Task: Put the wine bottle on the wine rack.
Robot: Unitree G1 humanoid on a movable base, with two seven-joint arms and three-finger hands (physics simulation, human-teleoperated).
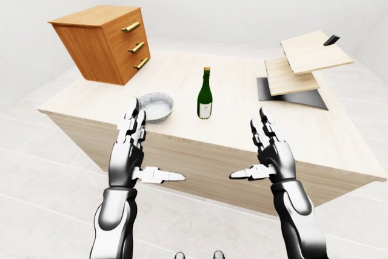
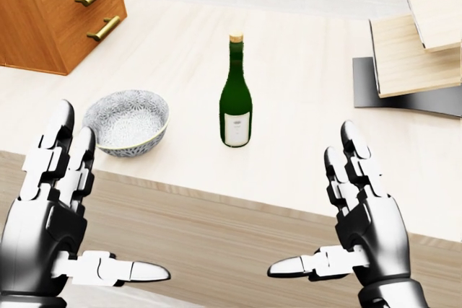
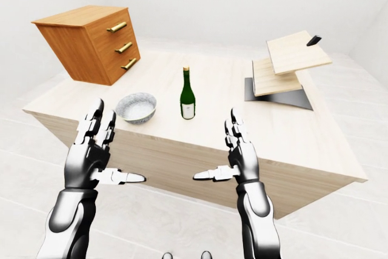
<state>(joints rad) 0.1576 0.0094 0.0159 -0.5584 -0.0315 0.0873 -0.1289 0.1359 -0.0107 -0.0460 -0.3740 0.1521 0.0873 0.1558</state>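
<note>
I see the long table with the drawer chest at its left end and the wine rack at the right. Both my hands, left hand and right hand, are spread wide and hold nothing. The bowl sits just left of the upright wine bottle, mid-table.

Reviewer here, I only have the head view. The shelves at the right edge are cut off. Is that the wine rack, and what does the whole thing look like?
Observer: In the left-eye view the wine rack shows whole: two tilted wooden boards over a dark base plate.
Reviewer: Anything on it?
Observer: A small dark piece sits at the top board's far corner; no bottle. The wine bottle stands upright, apart from the rack.
Reviewer: The drawer cabinet?
Observer: The drawer cabinet has three drawers and sits tilted on the table.
</note>
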